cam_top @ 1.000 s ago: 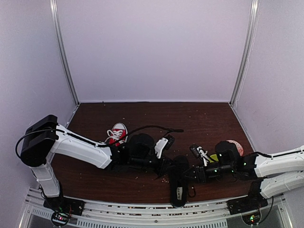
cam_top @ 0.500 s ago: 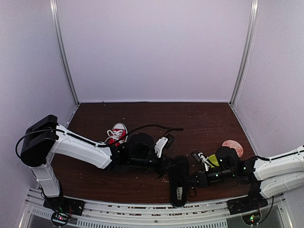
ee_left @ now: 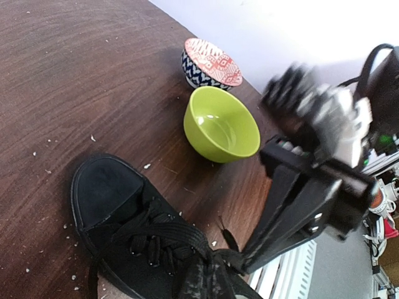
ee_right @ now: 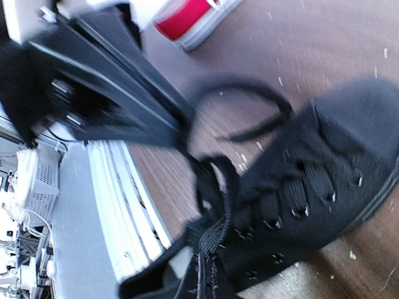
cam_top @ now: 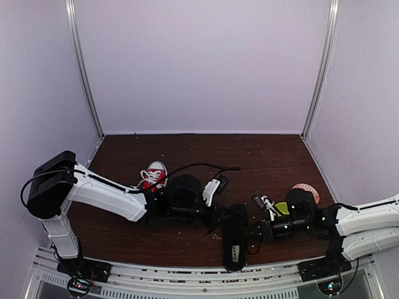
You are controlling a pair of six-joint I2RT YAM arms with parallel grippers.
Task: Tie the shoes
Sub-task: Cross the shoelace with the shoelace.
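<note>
Here the black shoe [cam_top: 235, 240] lay at the near edge of our table [cam_top: 187, 156], lengthwise near-to-far, between both arms; we saw left claw [ee_right: 179, 136] and right claw [ee_left: 240, 258] each pinching its lace [ee_left: 159, 232], equally near.

This is a robotics lab test booth. Plain pale lilac walls [cam_top: 199, 62] joined by silver metal corner posts [cam_top: 84, 75] enclose a dark brown wood-grain tabletop [cam_top: 274, 156], with two white-and-black robot arms [cam_top: 103, 192] bolted to an aluminium rail [cam_top: 187, 281] at its near edge.

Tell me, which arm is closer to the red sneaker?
Left. The left arm runs just beside the red sneaker; the right arm sits beyond the black shoe.
</note>
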